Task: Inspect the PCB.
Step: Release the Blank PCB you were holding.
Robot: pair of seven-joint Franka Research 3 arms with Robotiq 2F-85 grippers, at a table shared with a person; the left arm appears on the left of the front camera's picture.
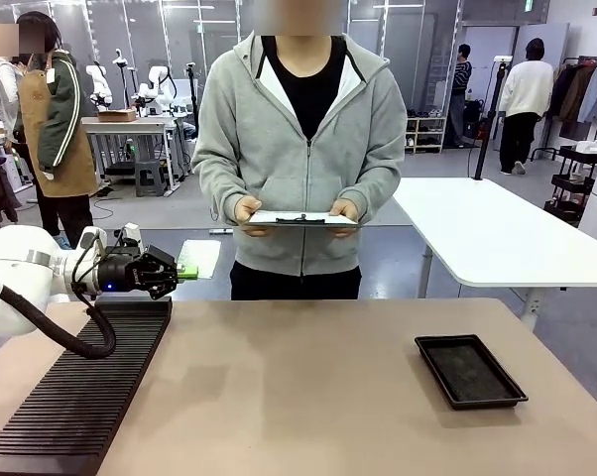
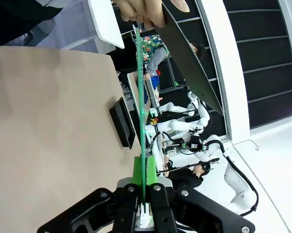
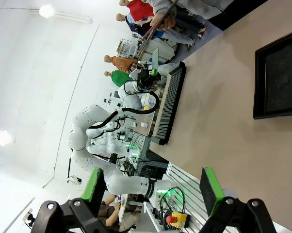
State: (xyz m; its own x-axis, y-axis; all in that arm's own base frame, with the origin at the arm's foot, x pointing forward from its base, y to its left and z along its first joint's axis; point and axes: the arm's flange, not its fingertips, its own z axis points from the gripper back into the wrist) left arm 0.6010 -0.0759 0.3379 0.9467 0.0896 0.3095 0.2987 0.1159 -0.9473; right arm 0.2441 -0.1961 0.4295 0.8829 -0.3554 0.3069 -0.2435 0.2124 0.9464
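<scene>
Left gripper (image 2: 145, 167) is clamped tight on the PCB (image 2: 141, 111), green pads (image 2: 137, 170) pressed flat on both faces of one short end. From the left wrist cam the board is dead edge-on, just a thin green line running up the picture, so neither face can be made out there, and the gripped end is buried between the pads. From the front you get the paler face, held up off the table (image 1: 308, 397) over its far left edge, beside the person (image 1: 303, 149). Any markings on the board are way too small to read.

Right gripper (image 3: 151, 187) has its jaws spread wide with nothing between them, hanging above the table. The finger bases run off the bottom of that picture.

Further out, a ribbed black rack (image 1: 80, 387) lies down the left side of the table, its near corner cut off by the frame edge. A shallow black tray (image 1: 470, 370) sits over on the right, well apart from it.

The person in the grey hoodie holds a clipboard (image 1: 303, 217) flat in both hands at waist height. It's seen nearly edge-on, so the sheet on it can't be read. The left arm's base is cut off at the picture's left edge.
</scene>
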